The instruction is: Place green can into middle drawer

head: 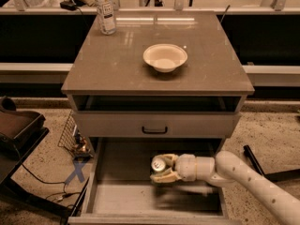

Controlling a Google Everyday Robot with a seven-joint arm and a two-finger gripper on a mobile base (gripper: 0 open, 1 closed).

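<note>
Currently green can sits clasped within pincer, above middle drawer.

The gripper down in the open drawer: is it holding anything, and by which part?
Yes: the gripper holds the green can by its body, one finger on each side, over the middle drawer.

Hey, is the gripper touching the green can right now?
Touching. The camera view shows the gripper clamped on the green can, a finger on either side, at the open middle drawer.
</note>
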